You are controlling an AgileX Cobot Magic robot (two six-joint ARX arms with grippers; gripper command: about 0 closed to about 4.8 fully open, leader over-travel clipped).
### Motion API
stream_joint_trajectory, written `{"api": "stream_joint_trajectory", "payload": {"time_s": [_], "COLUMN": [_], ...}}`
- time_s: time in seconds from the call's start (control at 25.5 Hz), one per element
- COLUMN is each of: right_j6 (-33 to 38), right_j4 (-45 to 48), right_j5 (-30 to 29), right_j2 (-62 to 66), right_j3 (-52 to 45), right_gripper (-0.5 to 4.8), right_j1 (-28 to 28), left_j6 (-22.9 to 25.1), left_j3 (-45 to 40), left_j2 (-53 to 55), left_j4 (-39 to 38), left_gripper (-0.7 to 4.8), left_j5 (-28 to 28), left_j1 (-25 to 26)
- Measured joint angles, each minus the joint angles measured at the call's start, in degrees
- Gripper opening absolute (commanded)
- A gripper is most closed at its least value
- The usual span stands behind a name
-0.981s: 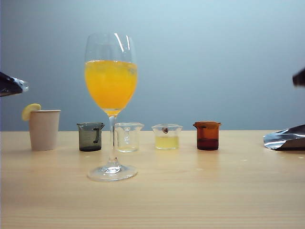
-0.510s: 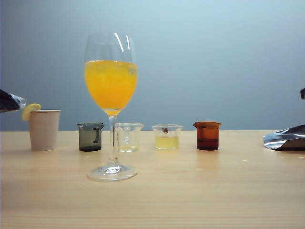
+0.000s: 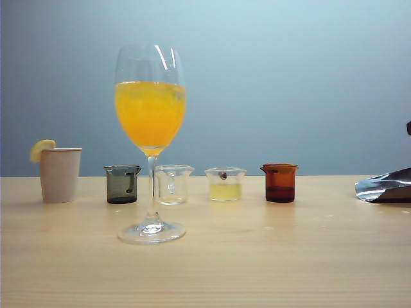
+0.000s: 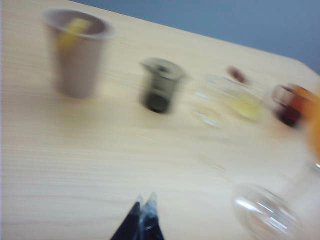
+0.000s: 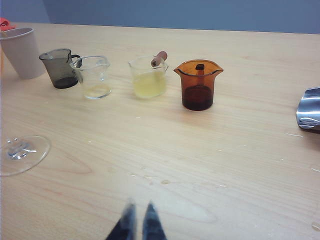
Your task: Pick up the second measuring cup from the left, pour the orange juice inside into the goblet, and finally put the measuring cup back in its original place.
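The goblet stands at the front left, its bowl about half full of orange juice; its foot shows in the right wrist view. Behind its stem, the second measuring cup from the left stands upright in the row, clear and with no orange in it. The left wrist view is blurred; my left gripper hovers shut over bare wood, short of the row, with the goblet's foot close beside it. My right gripper hangs over the table's front, its fingers nearly together and holding nothing.
A beige paper cup with a lemon slice stands far left. In the row are a smoky grey cup, a cup of pale yellow liquid and an amber cup. Crumpled silver foil lies at the right edge.
The dark tip of the left arm at the exterior view's left edge sank and left the picture. The dark part at the right edge dropped lower. Cups and goblet stayed put.
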Motion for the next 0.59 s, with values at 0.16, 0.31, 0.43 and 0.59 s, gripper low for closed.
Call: {"api": "stream_joint_trajectory", "payload": {"time_s": [0.16, 0.31, 0.43, 0.59], "right_j6": [0.0, 0.0, 0.0, 0.0], "right_j4": [0.0, -0.1, 0.0, -0.1], "right_j5": [-4.8, -4.9, -3.6, -3.6], "right_j2": [0.0, 0.0, 0.0, 0.0], "right_j3": [0.0, 0.0, 0.0, 0.0], "right_gripper": [0.31, 0.31, 0.31, 0.31], "right_j1": [-12.0, -21.8, -28.1, -33.9], "left_j6": [0.0, 0.0, 0.0, 0.0], "left_j3": [0.0, 0.0, 0.0, 0.0], "left_j2": [0.0, 0.0, 0.0, 0.0], "left_j4": [0.0, 0.0, 0.0, 0.0], "left_gripper": [-0.05, -0.05, -0.05, -0.05], "left_j5": [-0.3, -0.6, -0.6, -0.6], "left_j1": [11.8, 15.6, 16.2, 16.2]}}
